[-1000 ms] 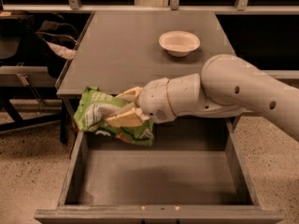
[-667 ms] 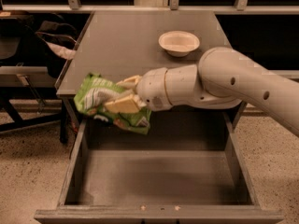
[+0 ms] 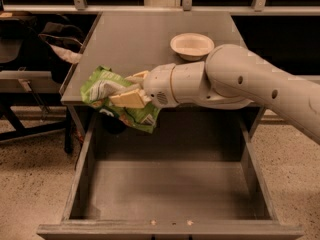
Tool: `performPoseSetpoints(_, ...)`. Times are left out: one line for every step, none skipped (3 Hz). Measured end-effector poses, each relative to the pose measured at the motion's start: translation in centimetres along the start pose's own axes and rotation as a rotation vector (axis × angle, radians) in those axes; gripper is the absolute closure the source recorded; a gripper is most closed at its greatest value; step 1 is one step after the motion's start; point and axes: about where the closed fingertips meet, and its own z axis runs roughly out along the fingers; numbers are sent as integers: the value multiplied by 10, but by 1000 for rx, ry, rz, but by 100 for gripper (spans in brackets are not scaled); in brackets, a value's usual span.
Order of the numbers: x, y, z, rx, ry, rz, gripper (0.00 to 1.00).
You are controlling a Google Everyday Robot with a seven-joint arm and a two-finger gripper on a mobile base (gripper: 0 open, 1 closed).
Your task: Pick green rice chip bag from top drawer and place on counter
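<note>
Gripper (image 3: 124,88) clenched on the green chip bag (image 3: 101,85), holding it at the front-left corner of the counter (image 3: 135,34), partly past the front edge and above the open drawer (image 3: 170,228). White arm (image 3: 260,79) reaches in from the right; bowl (image 3: 191,45) sits toward the back-right corner.

The cream-fingered gripper (image 3: 126,88), at the near left edge of the matte grey counter (image 3: 135,34), clamps the light-green, white-panelled green rice chip bag (image 3: 100,87). The top drawer (image 3: 170,196) is plain grey, the bowl (image 3: 192,45) cream, the floor (image 3: 30,184) speckled beige.
</note>
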Motion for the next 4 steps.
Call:
performPoseSetpoints(3,7,3,5,15,4,100)
performPoseSetpoints(-36,-1,0,44,-2,-79,100)
performPoseSetpoints(-64,-12,0,65,-24,-124,100)
performPoseSetpoints(-69,-31,5,140,-6,-155,100)
